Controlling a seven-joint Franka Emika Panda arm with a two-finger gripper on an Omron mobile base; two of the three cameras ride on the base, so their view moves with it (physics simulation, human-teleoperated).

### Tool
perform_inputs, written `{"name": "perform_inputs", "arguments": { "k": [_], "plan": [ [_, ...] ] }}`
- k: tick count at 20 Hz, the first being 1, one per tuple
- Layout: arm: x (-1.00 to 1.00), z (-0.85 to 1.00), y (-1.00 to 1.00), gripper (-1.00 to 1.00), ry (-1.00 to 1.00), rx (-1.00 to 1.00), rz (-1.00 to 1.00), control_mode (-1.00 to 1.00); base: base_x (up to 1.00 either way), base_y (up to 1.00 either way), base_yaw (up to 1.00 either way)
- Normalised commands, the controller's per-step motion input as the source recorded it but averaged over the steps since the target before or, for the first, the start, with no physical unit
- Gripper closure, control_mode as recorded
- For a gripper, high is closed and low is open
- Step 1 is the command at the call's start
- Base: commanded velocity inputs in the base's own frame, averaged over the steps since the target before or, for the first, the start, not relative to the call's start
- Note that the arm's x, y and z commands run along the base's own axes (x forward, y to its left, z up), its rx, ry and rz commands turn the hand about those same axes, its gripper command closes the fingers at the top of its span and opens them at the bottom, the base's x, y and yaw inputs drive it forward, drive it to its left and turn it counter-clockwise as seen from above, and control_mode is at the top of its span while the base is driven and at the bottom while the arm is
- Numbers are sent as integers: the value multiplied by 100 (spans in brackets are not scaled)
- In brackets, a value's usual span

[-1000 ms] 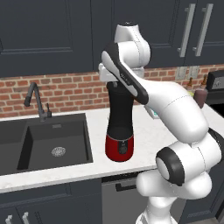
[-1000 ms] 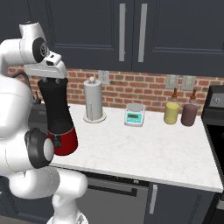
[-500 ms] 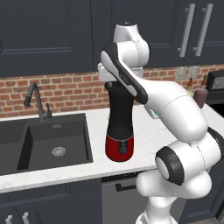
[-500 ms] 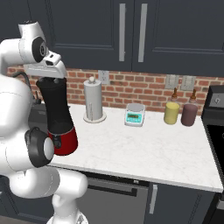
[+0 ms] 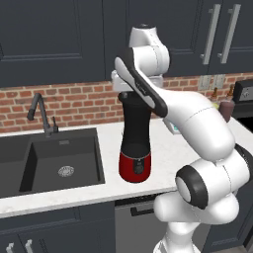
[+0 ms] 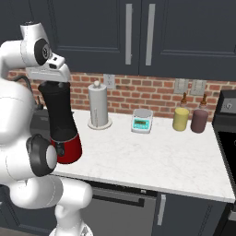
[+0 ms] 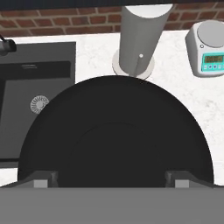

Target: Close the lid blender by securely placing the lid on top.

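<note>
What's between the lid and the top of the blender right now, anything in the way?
Nothing visible. The gripper sits directly over the blender, and the hand view shows the black lid spread between the fingertips. The paper towel holder and scale stand off to the side.

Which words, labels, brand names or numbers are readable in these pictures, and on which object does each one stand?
None can be read.
Kitchen scale: its green display shows dark marks, too blurred to read; the buttons under it carry no legible sign.
Blender, yellow canister, maroon canister, paper towel roll: no text visible.
</note>
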Motion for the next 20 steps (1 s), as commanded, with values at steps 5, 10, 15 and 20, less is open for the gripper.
{"name": "perform_inputs", "arguments": {
  "k": [5,10,15,20],
  "plan": [
    [0,2,-27,-100,0,0,-3,-100,0,0,0],
    [-4,15,-19,-100,0,0,-2,-100,0,0,0],
    [-29,14,-1,-100,-3,0,0,-100,0,0,0],
    [-26,1,0,-100,-8,0,0,-100,0,0,0]
  ]
}}
